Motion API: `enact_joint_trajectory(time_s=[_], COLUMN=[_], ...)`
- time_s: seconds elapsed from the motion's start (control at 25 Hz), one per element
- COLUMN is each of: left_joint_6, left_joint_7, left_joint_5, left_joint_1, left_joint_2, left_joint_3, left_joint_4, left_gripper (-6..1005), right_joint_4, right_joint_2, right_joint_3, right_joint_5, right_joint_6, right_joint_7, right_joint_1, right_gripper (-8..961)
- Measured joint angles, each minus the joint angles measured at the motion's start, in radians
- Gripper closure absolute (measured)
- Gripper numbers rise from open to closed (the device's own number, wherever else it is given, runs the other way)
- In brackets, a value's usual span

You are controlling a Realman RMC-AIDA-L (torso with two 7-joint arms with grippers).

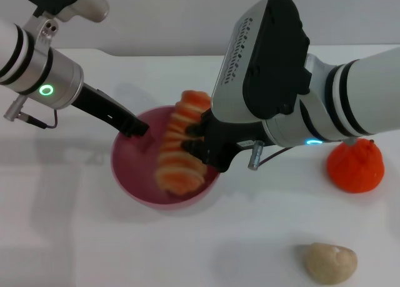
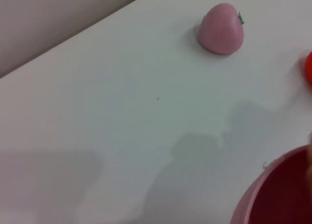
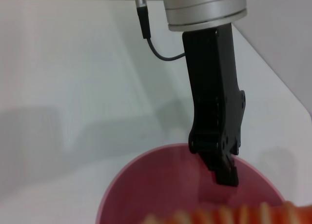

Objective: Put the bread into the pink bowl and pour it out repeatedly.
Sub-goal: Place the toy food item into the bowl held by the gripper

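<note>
Over the bowl: I see the bread [image 1: 181,146], a long ridged toy loaf, orange-red with cream stripes, hanging tilted above the glossy round pink plastic bowl [image 1: 128,177], its lower end inside the rim.
Right end effector [image 1: 199,144]: clenched on the loaf's side, about mid-length.
Left end effector [image 1: 139,129]: its black tip sits at the bowl's far rim; I cannot tell whether it grips the rim.
Handling: I judge the loaf light and stiff, its ridges giving purchase; a mid-length hold across the width suits it. The bowl looks smooth and slippery, likely to slide if tipped unsteadied.
Bench [image 1: 75,237]: white; an orange round fruit [image 1: 355,166] and a beige lump [image 1: 330,262] lie well apart to my right.
Views: only the left wrist view shows a small pink ball [image 2: 222,29] with a green mark; the right wrist view shows the left tip against the bowl's inside wall.
</note>
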Motion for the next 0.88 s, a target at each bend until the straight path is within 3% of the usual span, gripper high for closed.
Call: enact_joint_trajectory(time_s=[0.36,0.44,0.88], left_joint_6=[0.010,0.014,0.038], left_joint_7=[0.000,0.000,-0.001], left_joint_5=[-0.001,-0.001,-0.001], left_joint_1=[0.006,0.010,0.018], left_joint_2=[-0.001,-0.002,-0.003], left_joint_3=[0.003,0.005,0.032], left_joint_4=[-0.001,-0.001,-0.001], left_gripper=[913,913,912], right_joint_4=[0.001,-0.008,-0.051], right_joint_2=[0.000,0.000,-0.002], right_joint_3=[0.029,0.035,0.047], right_joint_5=[-0.006,-0.009,-0.007], right_joint_6=[-0.019,-0.044,-0.144], right_joint_7=[-0.003,-0.004,-0.023], right_joint_1=[-0.013,-0.026,-0.070], right_gripper=[760,640,639])
